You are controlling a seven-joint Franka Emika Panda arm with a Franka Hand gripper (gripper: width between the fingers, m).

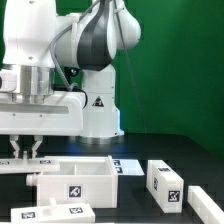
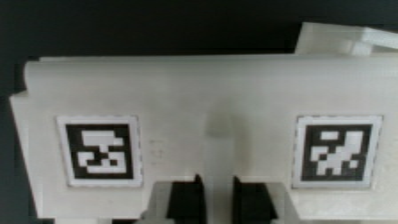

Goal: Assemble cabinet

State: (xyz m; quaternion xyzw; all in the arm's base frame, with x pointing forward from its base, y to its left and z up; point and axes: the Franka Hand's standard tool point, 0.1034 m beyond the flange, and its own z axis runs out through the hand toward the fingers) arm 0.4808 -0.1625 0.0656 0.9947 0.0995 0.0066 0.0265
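Cabinet box (image 1: 75, 185) — open top, tool (image 1: 27, 154) just above.

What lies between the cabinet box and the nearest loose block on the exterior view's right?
Part of the marker board, flat on the dark table; the exterior view shows it.

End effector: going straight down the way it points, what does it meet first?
Probably the table, beneath the held cabinet part with two tags, which fills the wrist view right ahead of the end effector. The gap between them is hard to judge.
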